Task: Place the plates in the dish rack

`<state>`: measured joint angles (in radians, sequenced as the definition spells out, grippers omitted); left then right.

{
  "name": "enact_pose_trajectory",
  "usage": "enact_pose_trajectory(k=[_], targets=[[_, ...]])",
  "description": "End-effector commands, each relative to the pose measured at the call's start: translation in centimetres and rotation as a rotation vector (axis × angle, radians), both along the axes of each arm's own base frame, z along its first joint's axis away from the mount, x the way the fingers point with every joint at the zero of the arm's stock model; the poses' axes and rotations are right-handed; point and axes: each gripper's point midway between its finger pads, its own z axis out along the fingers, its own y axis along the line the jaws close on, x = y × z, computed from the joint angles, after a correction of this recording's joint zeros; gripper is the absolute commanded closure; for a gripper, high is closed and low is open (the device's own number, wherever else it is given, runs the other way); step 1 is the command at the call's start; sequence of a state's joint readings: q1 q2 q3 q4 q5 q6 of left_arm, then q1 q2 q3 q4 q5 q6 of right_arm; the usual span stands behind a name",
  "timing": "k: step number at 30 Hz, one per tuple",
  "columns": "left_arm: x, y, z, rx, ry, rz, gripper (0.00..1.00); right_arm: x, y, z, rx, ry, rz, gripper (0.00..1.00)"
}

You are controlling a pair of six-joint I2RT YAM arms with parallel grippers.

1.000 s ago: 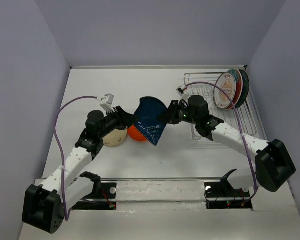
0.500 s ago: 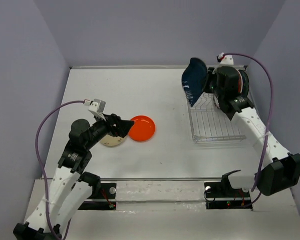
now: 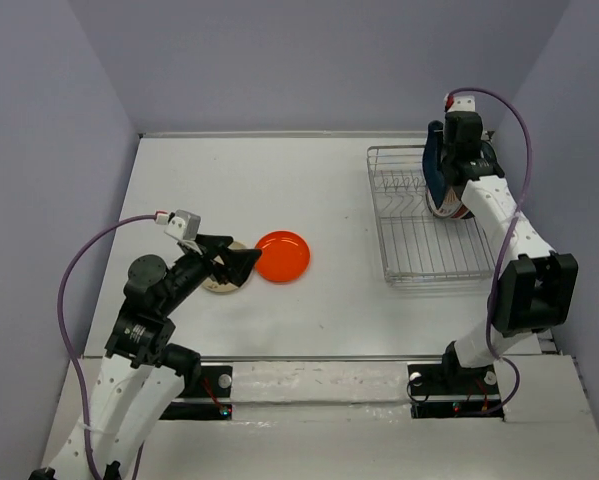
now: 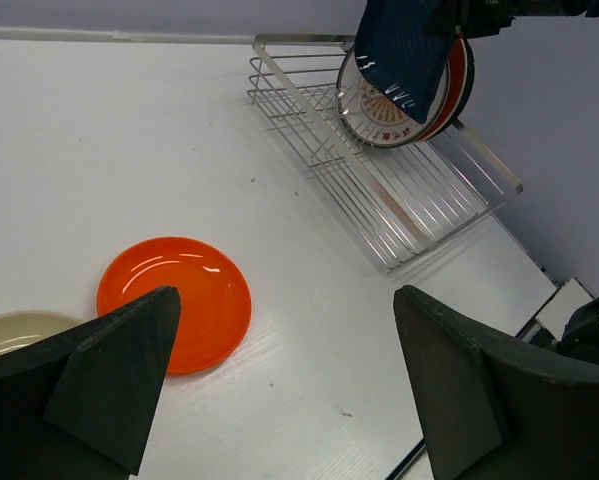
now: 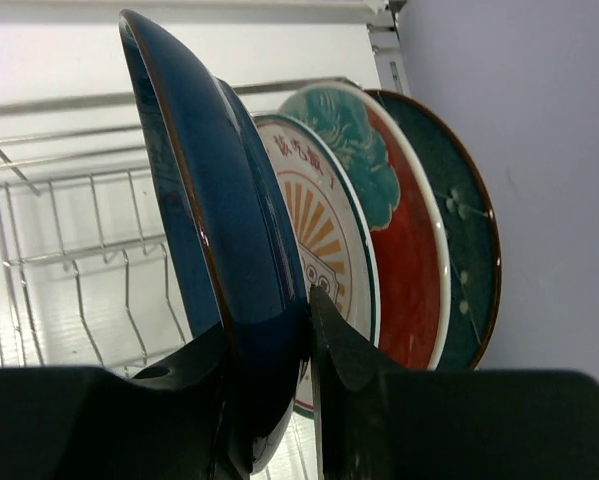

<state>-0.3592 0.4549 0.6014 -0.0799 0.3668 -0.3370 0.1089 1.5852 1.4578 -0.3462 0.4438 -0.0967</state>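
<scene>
My right gripper [image 3: 449, 172] [image 5: 279, 325] is shut on the rim of the dark blue plate [image 3: 434, 172] [image 5: 214, 200] and holds it upright over the back right of the dish rack [image 3: 419, 250] [image 5: 69, 260]. Right behind it stand the white sunburst plate [image 5: 324, 240], the teal-and-red plate [image 5: 404, 230] and the dark teal plate [image 5: 464, 250]. The orange plate [image 3: 282, 256] [image 4: 174, 300] and the small cream plate [image 3: 217, 284] [image 4: 19, 330] lie flat on the table. My left gripper [image 3: 235, 262] [image 4: 286, 295] is open and empty, above the cream plate and beside the orange one.
The rack [image 4: 399, 200] sits close to the right wall [image 3: 569, 180]. Its front slots hold nothing. The back wall [image 3: 309, 70] is just behind the rack. A rail [image 3: 329, 370] runs along the near table edge.
My right arm carried the dark blue plate from mid-table to the rack's back right and turned it upright beside the sunburst plate. My left arm drew back toward the near left.
</scene>
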Motion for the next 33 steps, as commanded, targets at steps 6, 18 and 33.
enact_pose_trajectory(k=[6, 18, 33], targets=[[-1.1, -0.6, 1.1, -0.009, -0.064, -0.049, 0.01, 0.2, -2.6, 3.9, -0.072, -0.105, -0.065, 0.93], [-1.4, -0.8, 1.0, -0.011, -0.061, -0.060, 0.01, 1.1, -2.7, -0.5, -0.006, -0.042, -0.113, 0.93], [-0.3, -0.7, -0.4, 0.015, 0.002, -0.025, 0.01, 1.9, -0.4, -7.4, 0.119, 0.071, -0.054, 0.79]])
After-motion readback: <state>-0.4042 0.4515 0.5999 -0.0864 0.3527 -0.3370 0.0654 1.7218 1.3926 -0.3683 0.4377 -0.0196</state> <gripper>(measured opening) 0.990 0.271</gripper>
